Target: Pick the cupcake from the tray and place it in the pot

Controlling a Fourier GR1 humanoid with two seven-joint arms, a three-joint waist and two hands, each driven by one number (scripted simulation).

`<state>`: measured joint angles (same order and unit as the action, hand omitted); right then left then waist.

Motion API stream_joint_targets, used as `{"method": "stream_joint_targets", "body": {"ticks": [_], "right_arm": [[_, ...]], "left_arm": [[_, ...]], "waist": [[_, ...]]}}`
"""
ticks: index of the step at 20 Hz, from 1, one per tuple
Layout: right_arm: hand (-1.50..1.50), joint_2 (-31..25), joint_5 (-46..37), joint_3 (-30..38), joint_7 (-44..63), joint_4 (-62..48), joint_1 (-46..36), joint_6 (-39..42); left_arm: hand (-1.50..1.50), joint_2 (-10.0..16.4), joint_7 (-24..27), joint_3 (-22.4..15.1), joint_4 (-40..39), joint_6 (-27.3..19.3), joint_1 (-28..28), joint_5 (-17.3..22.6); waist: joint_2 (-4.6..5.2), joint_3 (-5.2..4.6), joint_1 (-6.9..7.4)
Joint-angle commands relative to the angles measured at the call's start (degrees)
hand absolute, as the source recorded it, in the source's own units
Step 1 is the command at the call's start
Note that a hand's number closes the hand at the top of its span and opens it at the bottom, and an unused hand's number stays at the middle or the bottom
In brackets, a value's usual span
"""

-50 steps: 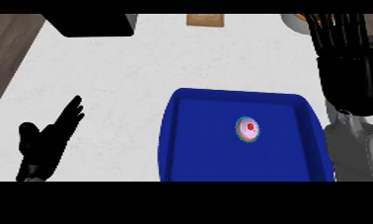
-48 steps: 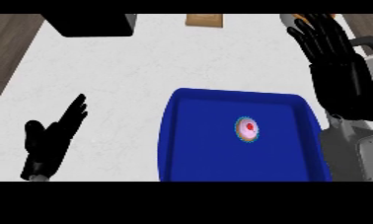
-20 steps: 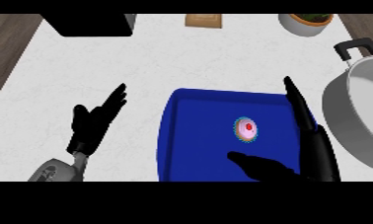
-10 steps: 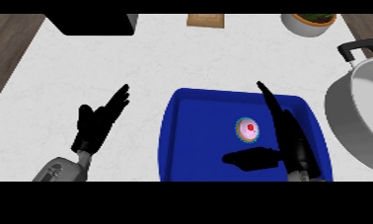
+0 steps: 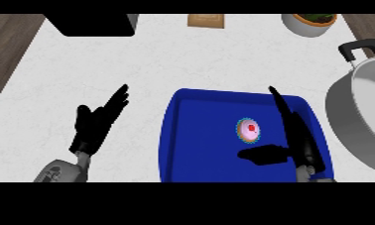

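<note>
A small cupcake (image 5: 249, 129) with a teal wrapper, pink icing and a red dot on top sits on the blue tray (image 5: 202, 135), near its middle. My right hand (image 5: 294, 135) is open over the tray, just right of the cupcake, fingers straight and pointing away, thumb stretched out below the cupcake. No contact with the cupcake shows. The grey pot (image 5: 355, 115) with a black handle stands at the right edge, partly cut off. My left hand (image 5: 99, 122) rests open on the white counter left of the tray.
A black box (image 5: 95, 24) stands at the back left. At the back lie a small wooden block (image 5: 206, 20) in the middle and a white bowl with greens (image 5: 309, 23) to the right. Dark wood borders the counter's left edge (image 5: 13, 45).
My right hand came down from the back right by the pot to the tray, then slid left next to the cupcake. The left hand shifted right and up a little.
</note>
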<state>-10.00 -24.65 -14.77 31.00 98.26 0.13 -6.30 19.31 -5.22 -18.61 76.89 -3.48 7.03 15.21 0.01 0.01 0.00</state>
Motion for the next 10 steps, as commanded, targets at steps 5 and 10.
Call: {"method": "stream_joint_targets", "body": {"ticks": [5, 10], "right_arm": [[-1.50, 0.51, 5.50, 2.97, -12.13, 0.63, 7.38, 0.83], [-1.50, 3.84, 11.88, 5.53, -18.45, -5.03, 4.19, 2.20]], "left_arm": [[0.00, 0.25, -2.46, 3.55, 6.33, 3.10, -4.56, -0.73], [0.00, -3.25, -0.30, 3.37, 0.49, 1.93, -1.53, -4.41]], "waist": [[-0.09, 0.01, 0.00], [0.01, 0.00, -0.05]]}}
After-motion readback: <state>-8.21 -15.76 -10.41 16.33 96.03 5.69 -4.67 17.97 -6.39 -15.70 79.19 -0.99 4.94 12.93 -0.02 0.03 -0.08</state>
